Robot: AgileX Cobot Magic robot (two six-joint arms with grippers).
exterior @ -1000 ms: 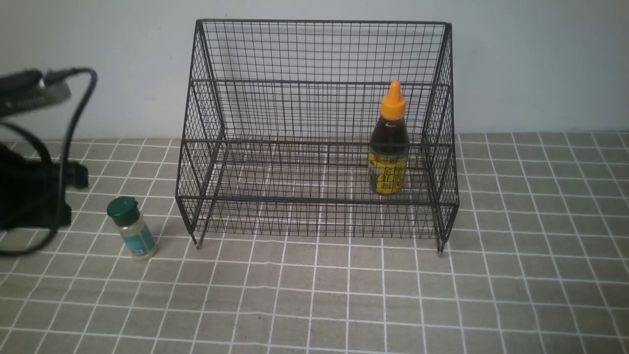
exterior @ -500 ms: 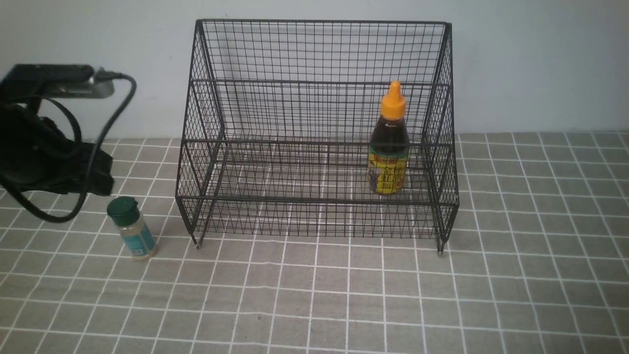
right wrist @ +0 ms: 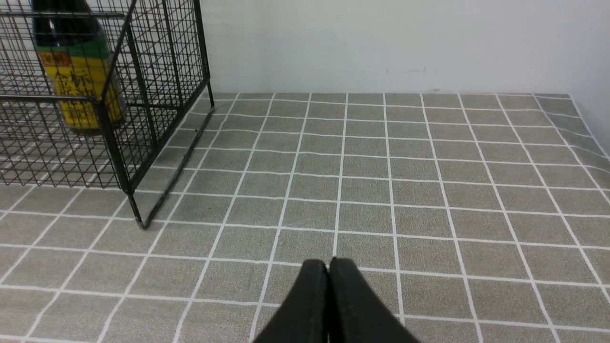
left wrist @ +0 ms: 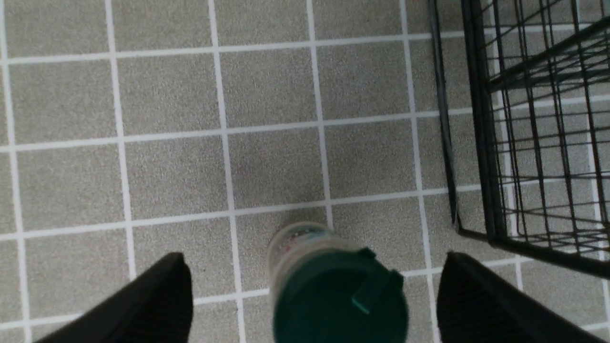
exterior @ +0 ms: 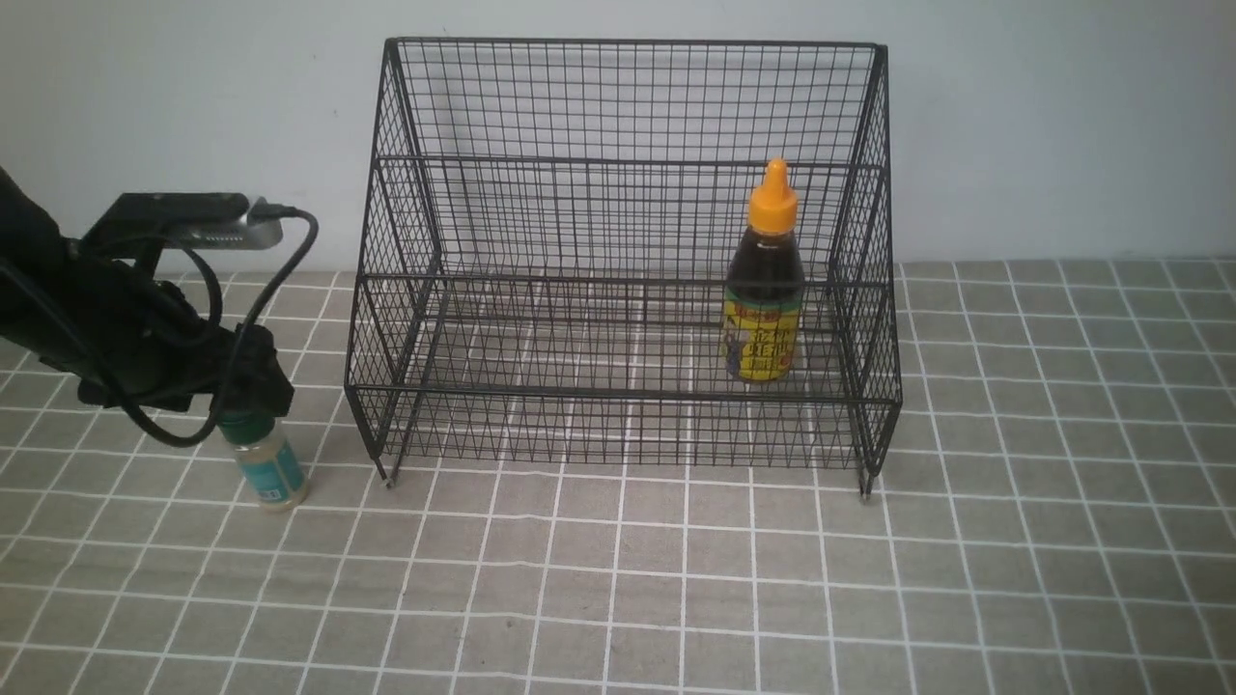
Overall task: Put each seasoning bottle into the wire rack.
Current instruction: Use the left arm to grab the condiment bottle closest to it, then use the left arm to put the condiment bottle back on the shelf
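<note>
The small clear shaker [exterior: 271, 472] with a teal label stands on the cloth just left of the wire rack [exterior: 628, 278]. My left gripper [exterior: 249, 398] hovers right over its dark green cap [left wrist: 339, 297], partly hiding the cap in the front view. The gripper [left wrist: 314, 261] is open, one finger on each side of the cap with a gap to both. The dark-liquid bottle [exterior: 764, 299] with an orange nozzle stands upright on the rack's lower tier at the right, also seen in the right wrist view [right wrist: 78, 81]. My right gripper [right wrist: 328, 262] is shut and empty, low over the cloth right of the rack.
The grey checked tablecloth [exterior: 676, 579] covers the table up to the pale wall [exterior: 1043, 125]. The rack's left front corner and foot [left wrist: 479, 190] stand close beside the shaker. A cable [exterior: 280, 280] loops from my left wrist camera.
My left arm has swung right and down from the frame's left edge to above the shaker, and its jaws have opened wide. Bottles, rack and right gripper have not moved.
</note>
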